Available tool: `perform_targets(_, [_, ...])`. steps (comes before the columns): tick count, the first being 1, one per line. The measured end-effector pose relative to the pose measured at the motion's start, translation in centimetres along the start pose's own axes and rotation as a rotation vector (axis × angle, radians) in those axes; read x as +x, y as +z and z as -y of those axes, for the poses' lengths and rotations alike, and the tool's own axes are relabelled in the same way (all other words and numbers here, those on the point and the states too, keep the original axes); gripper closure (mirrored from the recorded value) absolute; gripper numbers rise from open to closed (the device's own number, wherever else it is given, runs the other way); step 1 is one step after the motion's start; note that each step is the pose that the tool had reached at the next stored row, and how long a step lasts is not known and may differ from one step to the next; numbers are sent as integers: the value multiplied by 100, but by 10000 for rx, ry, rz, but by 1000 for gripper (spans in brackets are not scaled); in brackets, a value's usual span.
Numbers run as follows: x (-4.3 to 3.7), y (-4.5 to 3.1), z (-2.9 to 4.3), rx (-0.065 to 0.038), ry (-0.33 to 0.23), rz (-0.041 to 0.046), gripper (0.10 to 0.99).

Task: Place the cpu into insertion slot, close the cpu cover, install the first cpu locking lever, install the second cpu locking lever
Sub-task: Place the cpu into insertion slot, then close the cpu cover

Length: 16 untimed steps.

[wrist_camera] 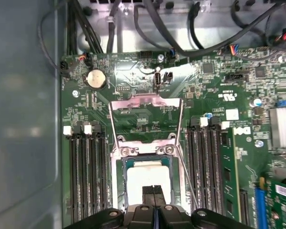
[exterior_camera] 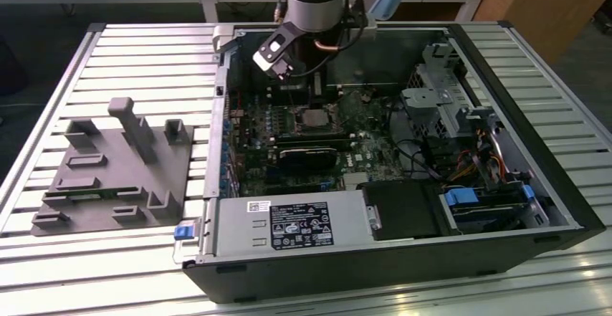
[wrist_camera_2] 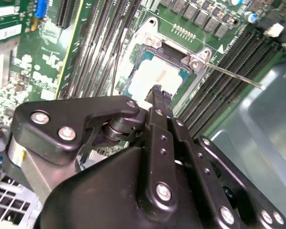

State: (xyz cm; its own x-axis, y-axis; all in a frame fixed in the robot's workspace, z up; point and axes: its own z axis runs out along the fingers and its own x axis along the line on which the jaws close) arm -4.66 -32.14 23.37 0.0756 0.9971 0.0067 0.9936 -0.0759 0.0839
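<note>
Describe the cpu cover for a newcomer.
In the open computer case, on the green motherboard, sits the pale cpu. Hinged beside it, the cpu cover stands open: a thin silvery frame with a square cut-out, unlike the long black memory slots.

In the first wrist view the fingers [wrist_camera: 148, 194] hide one edge of the cpu [wrist_camera: 145, 172]

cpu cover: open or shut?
Open. In the first wrist view the cover is flipped back and the chip lies uncovered.

Open cpu cover [wrist_camera: 145, 102] and memory slots [wrist_camera: 86, 181] crowd round the insertion slot [wrist_camera: 133, 161].
</note>
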Motion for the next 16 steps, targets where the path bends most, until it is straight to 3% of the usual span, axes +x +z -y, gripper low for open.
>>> perform_targets(7, [1,-158,-13,-6,-1,0,980])
perform_targets(16, [1,-167,-14,-7,0,-1,980])
